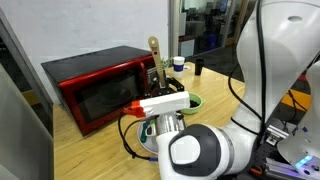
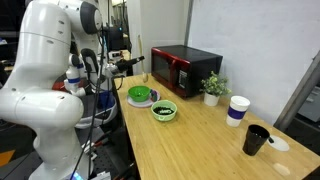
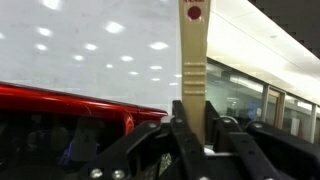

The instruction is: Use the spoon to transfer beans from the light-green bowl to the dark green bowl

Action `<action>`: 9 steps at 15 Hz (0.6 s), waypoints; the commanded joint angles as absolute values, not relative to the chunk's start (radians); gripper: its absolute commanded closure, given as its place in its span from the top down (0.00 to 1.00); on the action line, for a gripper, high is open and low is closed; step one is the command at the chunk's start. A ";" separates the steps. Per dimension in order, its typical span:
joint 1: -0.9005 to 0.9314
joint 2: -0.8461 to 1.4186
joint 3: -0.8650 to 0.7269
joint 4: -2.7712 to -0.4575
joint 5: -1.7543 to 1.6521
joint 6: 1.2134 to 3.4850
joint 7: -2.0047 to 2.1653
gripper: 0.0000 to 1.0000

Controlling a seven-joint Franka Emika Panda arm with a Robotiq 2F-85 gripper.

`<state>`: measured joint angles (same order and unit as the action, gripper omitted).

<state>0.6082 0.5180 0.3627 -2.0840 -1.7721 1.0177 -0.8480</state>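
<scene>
Opposed exterior views, red microwave [image 1: 95, 88] common to both; wrist close-up.

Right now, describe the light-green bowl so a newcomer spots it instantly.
Find the red microwave on the wooden table. Two green bowls sit close by it on that table. The light-green bowl is the pale-rimmed one holding dark beans; the dark green bowl beside it is about as wide but deeper green.

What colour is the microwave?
The microwave is red; an exterior view shows it best.
</scene>
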 commanded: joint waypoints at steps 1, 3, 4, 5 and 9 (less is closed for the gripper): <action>0.519 0.419 0.389 -2.113 -1.719 1.169 -0.750 0.06; 0.482 0.378 0.392 -2.122 -1.698 1.234 -0.690 0.06; 0.465 0.352 0.396 -2.131 -1.686 1.264 -0.660 0.06; 0.451 0.326 0.395 -2.142 -1.675 1.294 -0.629 0.06; 0.397 0.213 0.393 -2.196 -1.629 1.450 -0.517 0.06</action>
